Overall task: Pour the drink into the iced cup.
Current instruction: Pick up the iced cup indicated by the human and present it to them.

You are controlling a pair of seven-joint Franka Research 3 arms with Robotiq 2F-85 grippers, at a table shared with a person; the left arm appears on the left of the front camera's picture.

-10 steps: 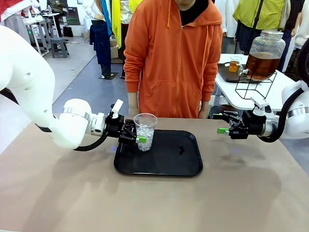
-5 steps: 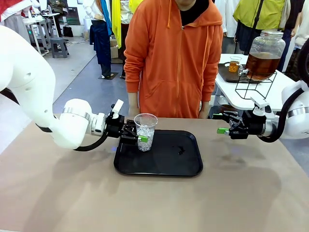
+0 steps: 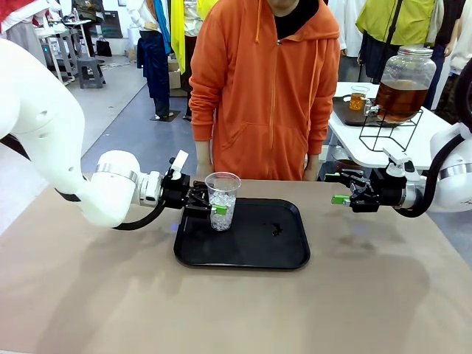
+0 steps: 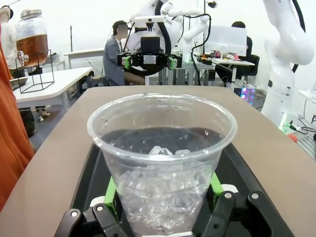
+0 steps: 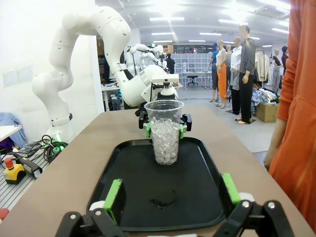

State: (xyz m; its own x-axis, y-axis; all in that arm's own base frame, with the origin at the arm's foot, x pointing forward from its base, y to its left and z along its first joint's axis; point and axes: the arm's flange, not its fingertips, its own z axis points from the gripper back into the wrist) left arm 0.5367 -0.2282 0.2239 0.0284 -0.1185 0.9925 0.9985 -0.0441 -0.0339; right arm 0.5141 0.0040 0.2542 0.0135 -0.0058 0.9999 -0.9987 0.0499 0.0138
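The left gripper (image 3: 212, 207) clamped the iced cup (image 3: 222, 200) on the black tray (image 3: 273, 254). The right wrist view showed a green pad on each side of the cup, and the left wrist view showed the ice up close. The right gripper (image 3: 336, 188) hung wide apart beside the tray. The drink (image 3: 400, 99) sat in its jar (image 3: 408, 66) on a side table.

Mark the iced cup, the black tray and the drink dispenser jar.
iced cup (image 3: 223, 192): front view, on its clear side wall.
black tray (image 3: 258, 247): front view, on the bare floor near its middle.
drink dispenser jar (image 3: 402, 99): front view, on the amber-filled glass belly.
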